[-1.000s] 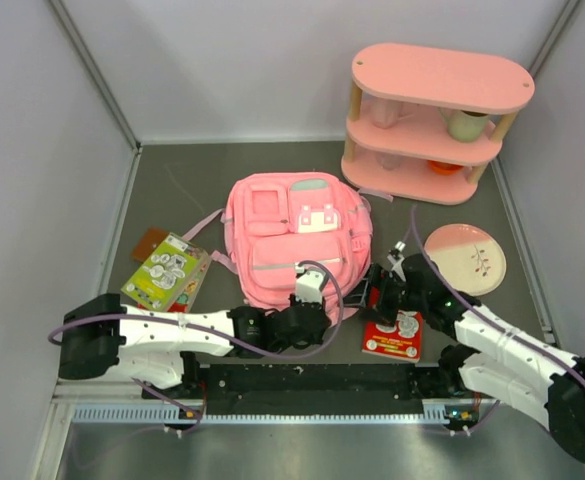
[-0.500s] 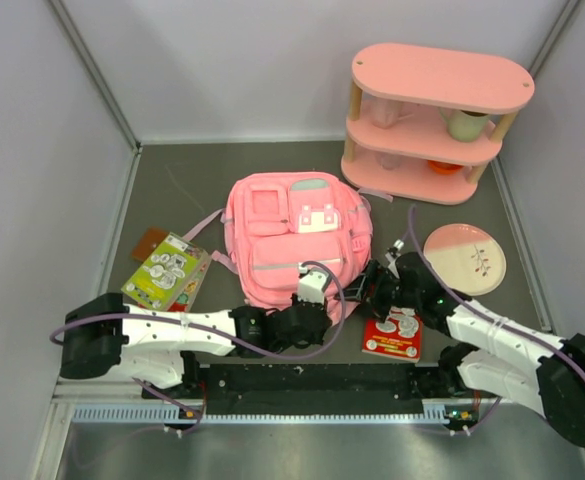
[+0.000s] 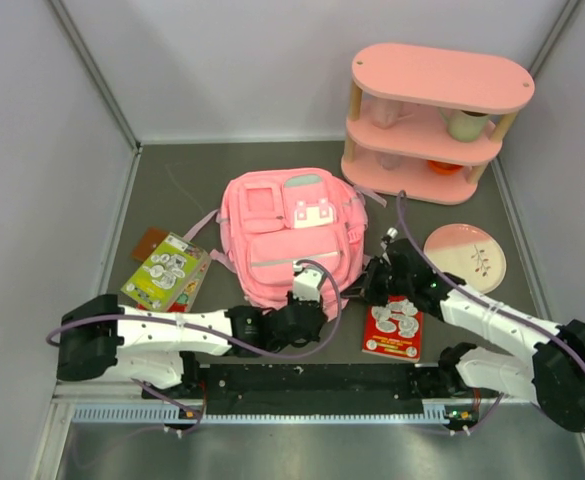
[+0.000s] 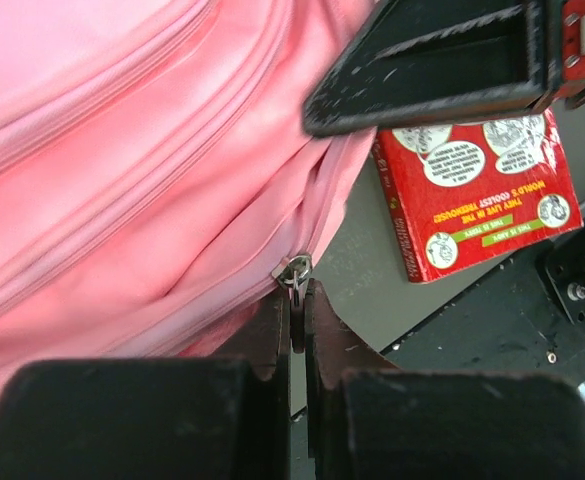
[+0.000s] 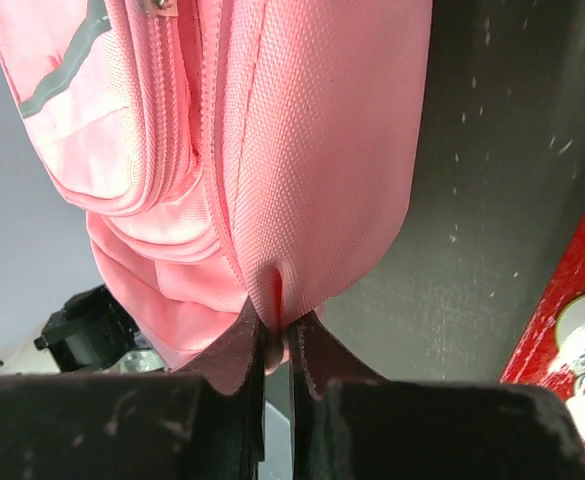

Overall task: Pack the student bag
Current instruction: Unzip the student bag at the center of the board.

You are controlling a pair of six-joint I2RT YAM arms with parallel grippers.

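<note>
The pink student bag (image 3: 290, 235) lies flat in the middle of the table, pockets up. My left gripper (image 3: 317, 305) is at the bag's near edge, shut on the metal zipper pull (image 4: 296, 275) of the bag (image 4: 122, 170). My right gripper (image 3: 364, 288) is at the bag's near right corner, shut on a pinched fold of pink fabric (image 5: 277, 290) of the bag (image 5: 302, 140). A red book (image 3: 394, 327) lies flat just right of the bag's corner, also seen in the left wrist view as the red book (image 4: 477, 190), beside the right gripper.
A green picture book (image 3: 165, 270) and a brown item (image 3: 150, 243) lie left of the bag. A pink and white plate (image 3: 464, 257) sits to the right. The pink oval shelf unit (image 3: 434, 120) stands at the back right, holding cups.
My right gripper moved left to the bag's corner and shut on its fabric. The bag shifted slightly away and to the left. The left gripper stayed shut on the zipper pull.
</note>
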